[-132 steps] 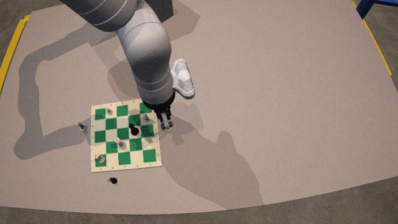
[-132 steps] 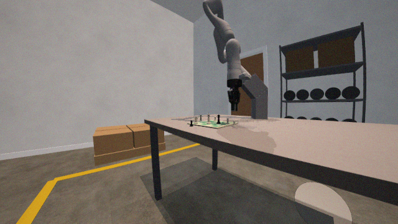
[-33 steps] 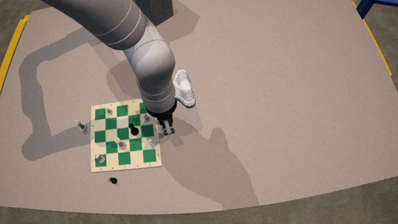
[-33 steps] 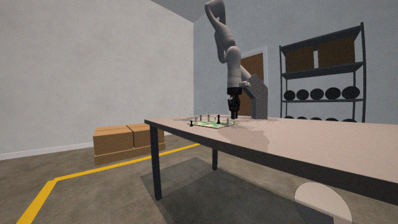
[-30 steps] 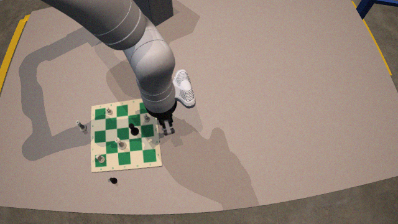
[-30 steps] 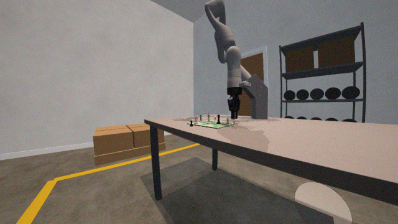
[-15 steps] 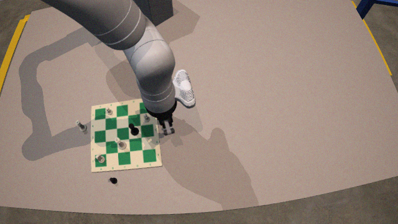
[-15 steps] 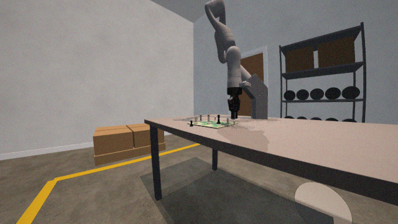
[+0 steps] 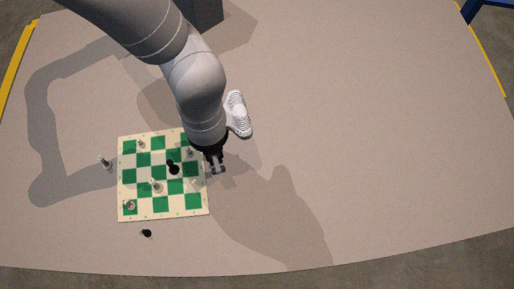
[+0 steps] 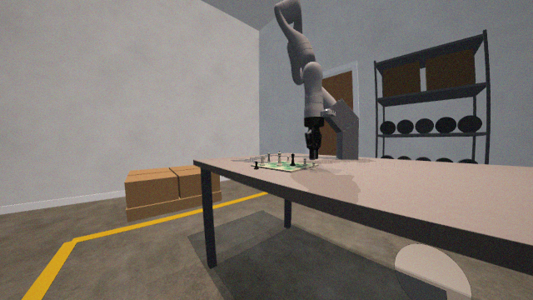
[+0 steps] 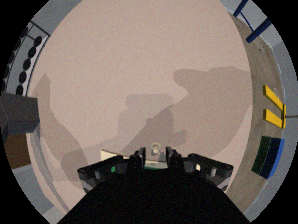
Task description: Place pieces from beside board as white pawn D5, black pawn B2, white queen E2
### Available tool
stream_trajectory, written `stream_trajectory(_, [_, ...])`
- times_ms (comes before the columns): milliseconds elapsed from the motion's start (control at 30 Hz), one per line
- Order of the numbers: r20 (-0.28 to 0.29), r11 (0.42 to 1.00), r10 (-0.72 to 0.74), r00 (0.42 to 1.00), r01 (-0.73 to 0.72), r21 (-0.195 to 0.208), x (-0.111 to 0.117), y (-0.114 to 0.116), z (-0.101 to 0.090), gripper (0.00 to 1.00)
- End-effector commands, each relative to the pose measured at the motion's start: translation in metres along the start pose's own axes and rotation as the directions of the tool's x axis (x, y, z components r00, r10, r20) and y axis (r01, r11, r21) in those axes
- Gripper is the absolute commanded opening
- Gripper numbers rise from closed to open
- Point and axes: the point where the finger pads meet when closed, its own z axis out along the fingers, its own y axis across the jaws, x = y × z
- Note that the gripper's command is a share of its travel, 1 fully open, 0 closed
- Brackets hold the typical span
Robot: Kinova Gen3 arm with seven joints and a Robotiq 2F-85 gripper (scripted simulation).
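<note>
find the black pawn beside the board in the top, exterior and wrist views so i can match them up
Top: black pawn at lower left, just below the board
Exterior: just left of centre, by the board's left end
Wrist: not in it
Shared landmark: the board, only partly showing in wrist

Beside the chessboard, we find the robot arm reaching lower than moments earlier, its jaws now nearer the desk, its shadow on the surface shifted.
</note>
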Motion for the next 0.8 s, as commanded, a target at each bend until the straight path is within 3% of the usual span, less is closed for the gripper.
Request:
stream_trajectory(0, [-0.001,1.000,0.000,1.000,0.000,-0.001,0.000,0.001,0.000,0.34])
stream_trajectory(767, [-0.001,1.000,0.000,1.000,0.000,-0.001,0.000,0.001,0.031,0.34])
